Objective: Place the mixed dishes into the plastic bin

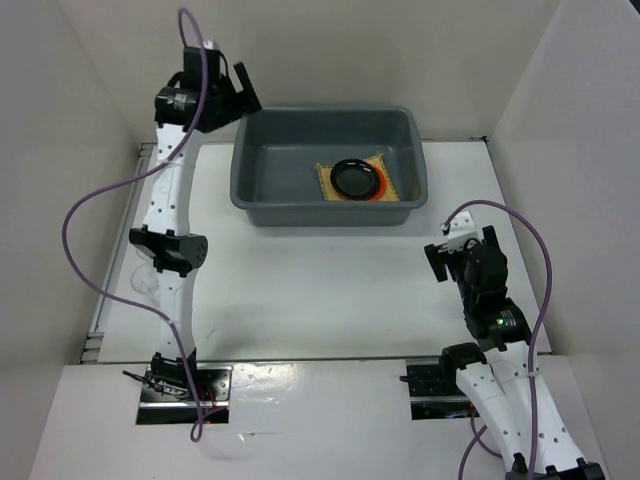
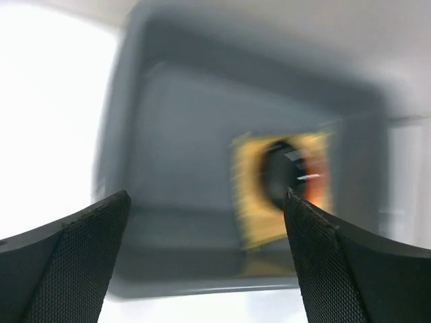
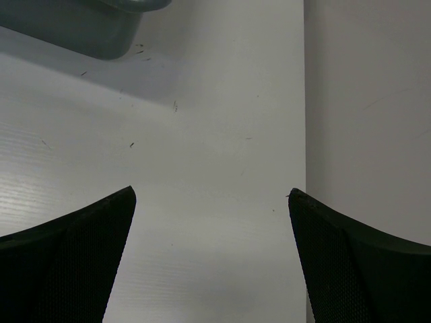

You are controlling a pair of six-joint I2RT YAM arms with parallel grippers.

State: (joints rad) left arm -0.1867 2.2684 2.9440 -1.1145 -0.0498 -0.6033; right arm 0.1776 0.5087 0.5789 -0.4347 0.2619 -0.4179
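Note:
The grey plastic bin point(image 1: 330, 208) stands at the far middle of the table. Inside it, right of centre, lies the tan woven mat point(image 1: 392, 180) with the black plate point(image 1: 355, 177) stacked on the orange plate point(image 1: 377, 193). My left gripper point(image 1: 240, 95) hangs open and empty above the bin's far left corner. Its wrist view is blurred but shows the bin point(image 2: 182, 134), mat point(image 2: 252, 212), black plate point(image 2: 277, 171) and orange plate point(image 2: 318, 190) beyond the open gripper point(image 2: 207, 202). My right gripper point(image 1: 458, 245) is open and empty over bare table point(image 3: 210, 192). No glass is plainly visible.
White walls enclose the table on the left, back and right. A faint clear round shape point(image 1: 140, 285), too dim to identify, lies by the left arm's elbow. The bin's near right corner point(image 3: 87, 27) shows in the right wrist view, with the right wall point(image 3: 367, 101) close by.

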